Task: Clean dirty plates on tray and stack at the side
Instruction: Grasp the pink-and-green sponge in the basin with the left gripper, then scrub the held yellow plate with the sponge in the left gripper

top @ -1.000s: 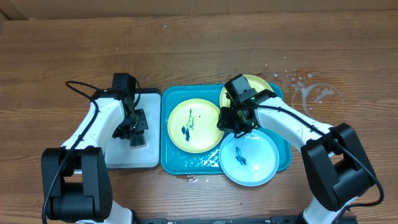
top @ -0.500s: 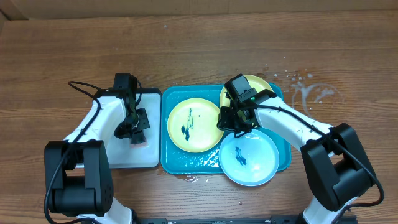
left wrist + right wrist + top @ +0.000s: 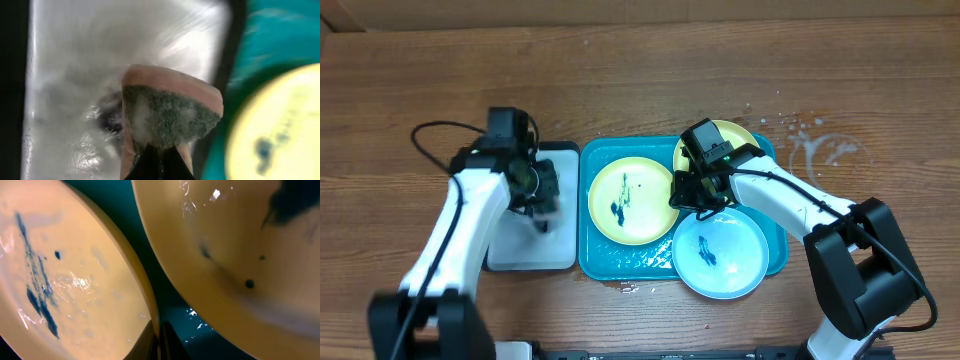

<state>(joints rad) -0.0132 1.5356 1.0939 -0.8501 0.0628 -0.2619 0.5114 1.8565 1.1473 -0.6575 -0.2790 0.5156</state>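
— Watching the turquoise tray (image 3: 595, 160) right now: three round, shallow plates sit on it. At its 9 o'clock is a yellow-green plate (image 3: 630, 200) with dark blue-green streaks across its pale centre.

— And the other two?

— A second yellow-green plate (image 3: 745, 135) is at 1 o'clock, partly under the right arm. The wrist view shows dark spots on it. The pale blue plate (image 3: 725, 260) is at 5 o'clock with one small dark smear, and its edge hangs over the tray's rim.

— The grippers?

— The left gripper (image 3: 540, 200) is above the white black-rimmed tray (image 3: 525, 250), out at 9 o'clock from the turquoise one. Its jaws are clamped on a sponge (image 3: 170, 115) with the green scouring face showing. The right gripper (image 3: 158, 336) has its jaws pressed together at the streaked plate's 3 o'clock rim. Whether they pinch that rim, I can't tell.

— And the wood-grain tabletop (image 3: 640, 70)?

— Water droplets (image 3: 820, 145) out at 2 o'clock.
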